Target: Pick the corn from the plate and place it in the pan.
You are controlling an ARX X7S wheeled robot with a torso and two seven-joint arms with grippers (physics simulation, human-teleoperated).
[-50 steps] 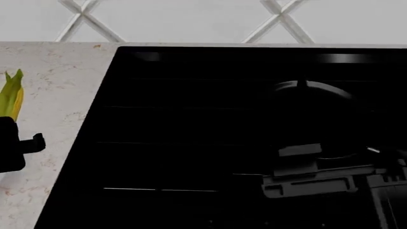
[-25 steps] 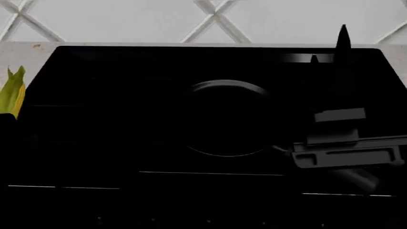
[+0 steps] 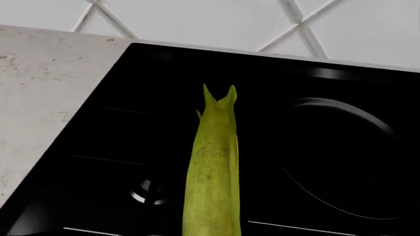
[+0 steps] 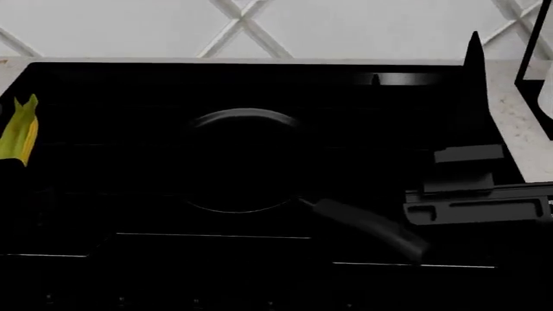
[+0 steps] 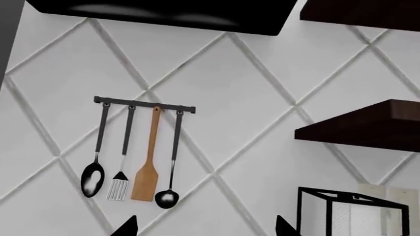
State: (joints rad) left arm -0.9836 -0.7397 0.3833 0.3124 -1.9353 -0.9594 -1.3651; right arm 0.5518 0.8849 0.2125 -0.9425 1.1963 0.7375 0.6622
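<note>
The yellow-green corn (image 4: 19,133) hangs at the far left of the head view, its lower end caught in my left gripper (image 4: 9,170), which is lost against the dark stove. In the left wrist view the corn (image 3: 213,172) points over the black cooktop, to the left of the pan (image 3: 341,157). The black pan (image 4: 242,162) rests mid-stove with its grey handle (image 4: 372,227) angled toward me. My right gripper (image 5: 206,228) is open and faces the tiled wall; one fingertip (image 4: 473,48) rises at the right. The plate is out of view.
A black cooktop (image 4: 129,97) fills most of the view, with speckled counter (image 3: 39,98) on its left. A burner ring (image 3: 149,191) sits to the left of the corn. On the wall hang a utensil rail (image 5: 141,105) and dark shelves (image 5: 367,128); a black wire frame (image 5: 347,211) stands below them.
The view has swung right: the pan has slid from the right to the middle and its handle now shows. The corn is now over the stove's left side. My right gripper has tilted upward.
</note>
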